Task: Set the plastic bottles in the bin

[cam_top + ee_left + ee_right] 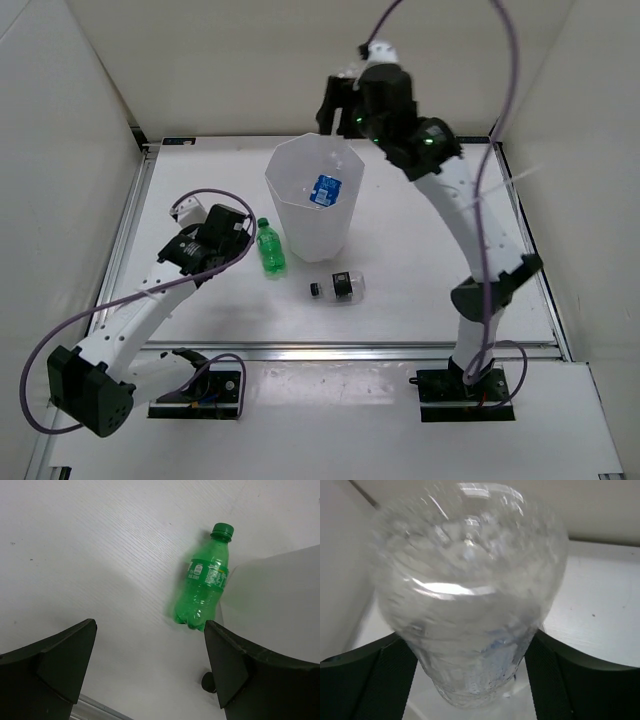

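A clear bottle is being let go by the right gripper up near the far rim of the bin, where it could be dropped outside; the left gripper is spread above the green bottle.

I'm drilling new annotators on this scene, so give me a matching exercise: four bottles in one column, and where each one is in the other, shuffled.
Things:
1. green plastic bottle
2. short clear bottle with black label and cap
3. blue-labelled clear bottle
4. plain clear plastic bottle

Places:
A. between the fingers of the right tool
B. inside the tall white translucent bin
C. lying on the white table, at the bin's left in the top view
D. lying on the table between the bin and the arm bases

Pairs: 1-C, 2-D, 3-B, 4-A
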`<state>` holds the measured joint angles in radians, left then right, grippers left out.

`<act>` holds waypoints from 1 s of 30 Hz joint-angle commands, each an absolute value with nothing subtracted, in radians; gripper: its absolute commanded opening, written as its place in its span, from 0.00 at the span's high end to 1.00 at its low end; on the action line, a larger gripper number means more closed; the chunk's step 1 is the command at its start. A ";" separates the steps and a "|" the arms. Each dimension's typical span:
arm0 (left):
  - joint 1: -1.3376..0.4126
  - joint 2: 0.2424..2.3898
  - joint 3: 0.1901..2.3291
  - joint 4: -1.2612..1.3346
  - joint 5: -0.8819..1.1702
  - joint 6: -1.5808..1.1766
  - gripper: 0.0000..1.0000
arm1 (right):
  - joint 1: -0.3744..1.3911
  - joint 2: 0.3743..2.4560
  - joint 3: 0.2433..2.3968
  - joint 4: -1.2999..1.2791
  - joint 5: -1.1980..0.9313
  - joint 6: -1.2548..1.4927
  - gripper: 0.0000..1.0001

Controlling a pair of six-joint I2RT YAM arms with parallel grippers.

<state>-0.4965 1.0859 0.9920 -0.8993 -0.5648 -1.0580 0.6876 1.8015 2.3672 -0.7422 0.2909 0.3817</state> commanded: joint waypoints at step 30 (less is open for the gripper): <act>-0.436 1.574 0.923 -0.330 -0.261 -0.876 0.00 | 0.750 1.413 1.918 -0.838 0.377 0.255 0.00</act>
<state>-0.4572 1.5597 0.9340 -0.4137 -0.3191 -0.8898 0.7650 1.4586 1.9369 -0.8406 0.3851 0.2840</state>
